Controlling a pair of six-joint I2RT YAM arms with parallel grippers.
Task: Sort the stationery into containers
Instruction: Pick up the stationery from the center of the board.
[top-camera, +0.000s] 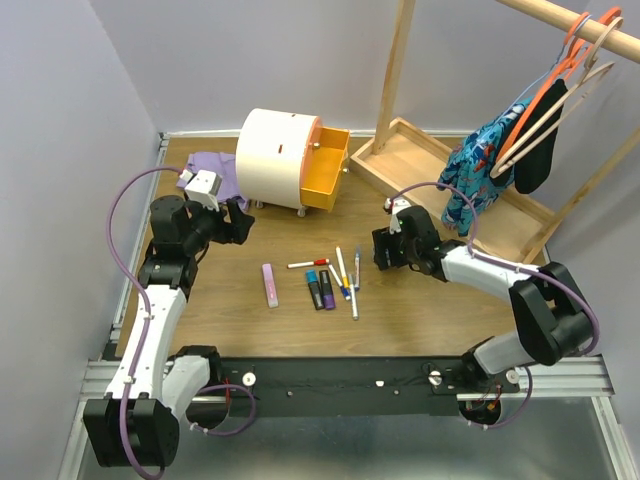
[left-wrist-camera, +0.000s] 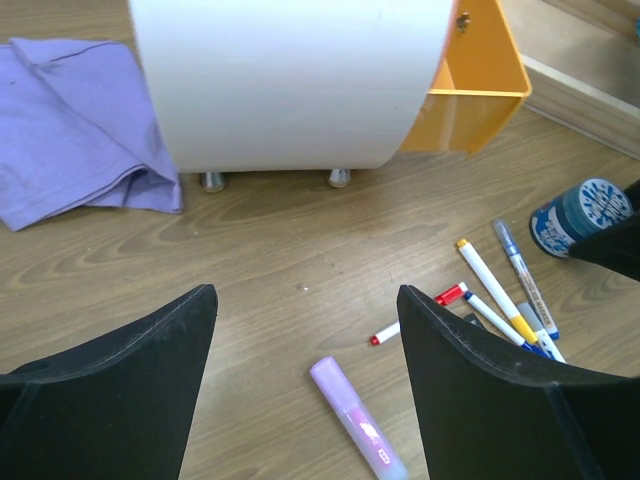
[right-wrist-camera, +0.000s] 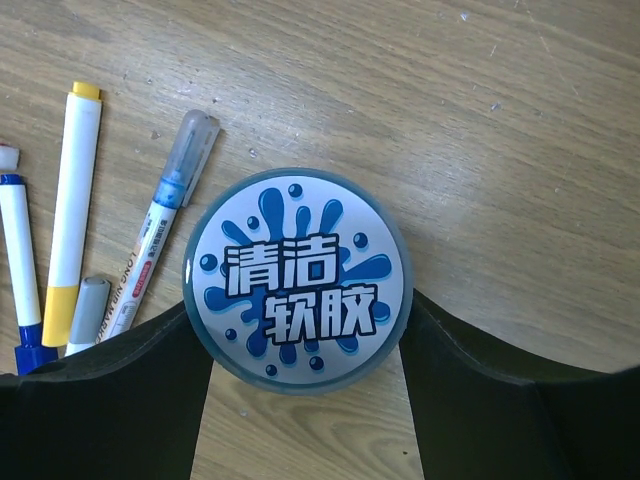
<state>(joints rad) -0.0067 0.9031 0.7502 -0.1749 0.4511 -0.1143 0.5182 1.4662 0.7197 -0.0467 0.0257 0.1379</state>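
Note:
My right gripper (top-camera: 383, 248) is open around the grey round tin (right-wrist-camera: 297, 280), with a finger on each side of its blue-and-white lid; the tin also shows in the left wrist view (left-wrist-camera: 580, 215). I cannot tell whether it rests on the wood. Thin white pens (top-camera: 345, 275) lie just left of it, with the dark blue and purple markers (top-camera: 320, 289) and the pink bar (top-camera: 270, 285) further left. The cream chest (top-camera: 272, 158) stands at the back with its orange drawer (top-camera: 328, 168) pulled open. My left gripper (left-wrist-camera: 305, 300) is open and empty above the pink bar (left-wrist-camera: 358, 430). The green clip is not in view.
A purple cloth (top-camera: 212, 170) lies left of the chest. A wooden clothes rack with a flat tray (top-camera: 420, 160) and hanging clothes (top-camera: 485, 165) fills the back right. Grey walls close in on the left, back and right.

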